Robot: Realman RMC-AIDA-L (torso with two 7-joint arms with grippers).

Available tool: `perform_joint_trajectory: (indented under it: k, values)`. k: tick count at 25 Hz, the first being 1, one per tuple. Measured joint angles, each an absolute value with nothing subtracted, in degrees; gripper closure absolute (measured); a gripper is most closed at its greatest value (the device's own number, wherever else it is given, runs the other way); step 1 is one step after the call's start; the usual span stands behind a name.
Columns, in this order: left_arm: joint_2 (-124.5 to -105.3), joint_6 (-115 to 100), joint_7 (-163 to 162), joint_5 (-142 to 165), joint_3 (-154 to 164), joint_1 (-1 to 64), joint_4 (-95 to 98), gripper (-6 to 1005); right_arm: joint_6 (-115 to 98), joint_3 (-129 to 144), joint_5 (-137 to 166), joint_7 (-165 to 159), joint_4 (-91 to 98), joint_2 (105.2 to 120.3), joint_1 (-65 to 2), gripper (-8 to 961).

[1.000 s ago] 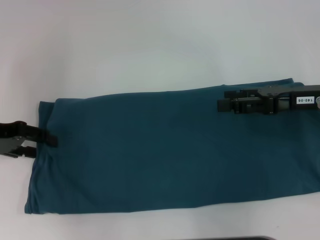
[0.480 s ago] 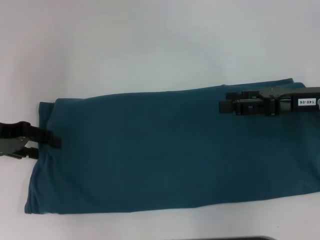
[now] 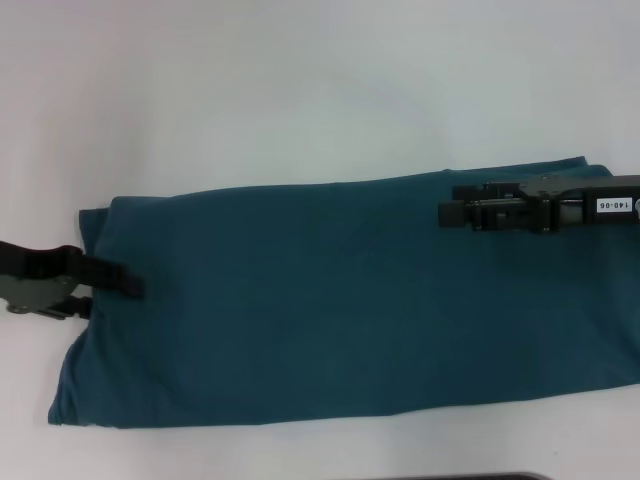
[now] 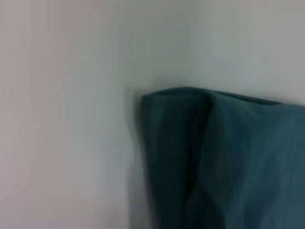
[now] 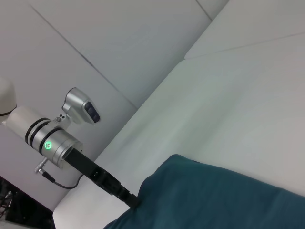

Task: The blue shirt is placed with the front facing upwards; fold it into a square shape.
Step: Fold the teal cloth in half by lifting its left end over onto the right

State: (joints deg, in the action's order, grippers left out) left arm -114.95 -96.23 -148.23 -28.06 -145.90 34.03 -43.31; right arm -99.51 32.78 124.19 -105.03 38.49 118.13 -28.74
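Note:
The blue shirt [image 3: 350, 300] lies on the white table as a long folded band running left to right, plain side up, with no lettering showing. My left gripper [image 3: 125, 285] reaches in from the left and overlaps the middle of the shirt's left end. In the left wrist view, the layered corner of the shirt [image 4: 238, 162] shows against the table. In the right wrist view, the left gripper [image 5: 128, 198] meets the edge of the shirt [image 5: 214, 200]. My right gripper [image 3: 448, 212] points left over the shirt's far right part.
White table [image 3: 300, 100] extends well beyond the shirt on the far side and at the left. A dark strip [image 3: 450, 477] shows at the near edge. The shirt's right end runs out of the head view.
My left gripper has moved right, from the shirt's left edge to a little way over the cloth. The right gripper has barely moved.

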Motion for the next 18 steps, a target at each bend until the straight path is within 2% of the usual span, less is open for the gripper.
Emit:
perform_joint_trajectory:
  k: [4,9,18]
  values:
    - [-116.02,-97.19,-147.38,-28.75,-145.92,34.77,-43.31,247,-99.58,32.78,124.19,-105.03,38.49,118.08,-28.84,172]
    - [-116.40,-99.04,-146.89,-32.34,-146.28,35.03,-43.48,247,-99.58,32.78,124.19,-104.98,38.50,118.05,-28.84,173]
    - [-116.28,-100.56,-145.65,-33.92,-145.98,34.73,-43.74,433,-99.55,32.78,124.18,-104.67,38.50,118.03,-28.74,174]
